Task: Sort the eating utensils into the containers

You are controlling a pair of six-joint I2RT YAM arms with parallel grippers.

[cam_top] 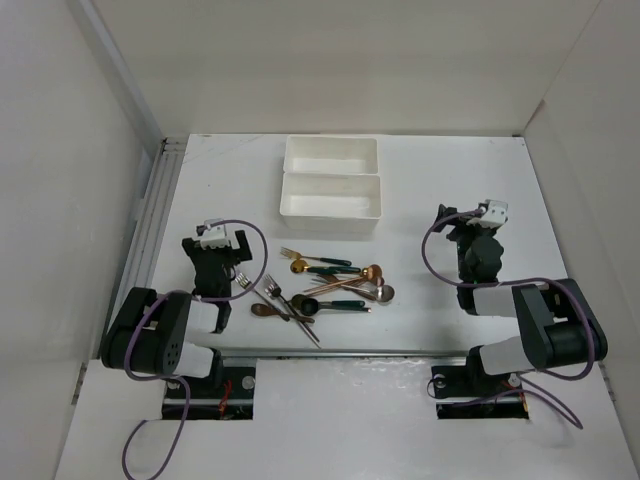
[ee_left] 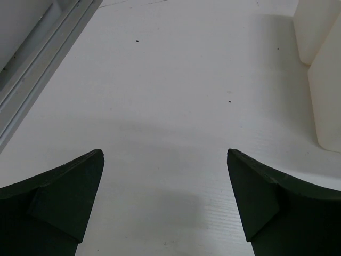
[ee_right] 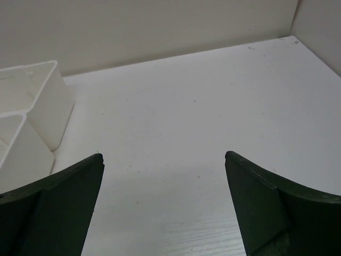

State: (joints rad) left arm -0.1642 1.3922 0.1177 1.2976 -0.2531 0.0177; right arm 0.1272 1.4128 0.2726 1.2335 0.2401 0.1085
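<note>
Bare table (ee_left: 160, 80) is stretching open ahead of the left gripper (ee_left: 165, 151) and right gripper (ee_right: 164, 154). Trays (cam_top: 330, 222) are blocking the far edge's middle; utensils (cam_top: 325, 287) are crowding the near edge's middle.

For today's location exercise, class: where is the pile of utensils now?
In the top view, the utensils lie heaped on the table, centred toward its near edge, just before the nearer white tray; neither wrist view shows them.
</note>
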